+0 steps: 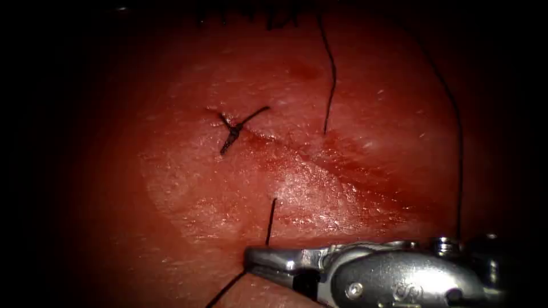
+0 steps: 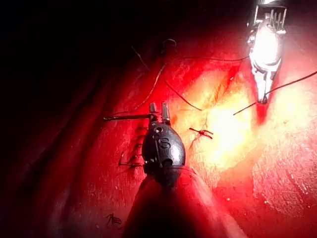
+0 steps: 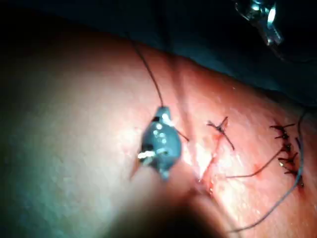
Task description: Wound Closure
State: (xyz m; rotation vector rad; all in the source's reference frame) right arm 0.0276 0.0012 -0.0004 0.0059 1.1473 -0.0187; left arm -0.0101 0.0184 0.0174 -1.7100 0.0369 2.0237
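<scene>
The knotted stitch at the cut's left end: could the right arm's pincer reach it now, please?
Probably yes: only tissue and thread separate the knotted stitch from the right pincer. But it is shut on thread, which would drag along. Left tool: needle-like rod at its tip, grip unclear.

Knotted stitch (image 1: 232,132) on the tissue (image 1: 188,194) at the cut's (image 1: 319,165) left end, right end effector (image 1: 257,259) in front, thread (image 1: 270,223) between them.

I count two steel needle-driver tools (image 2: 157,110) (image 2: 264,96). One knotted dark stitch (image 1: 233,132) sits on one wet red tissue (image 1: 200,194), beside one cut (image 1: 331,171).
</scene>
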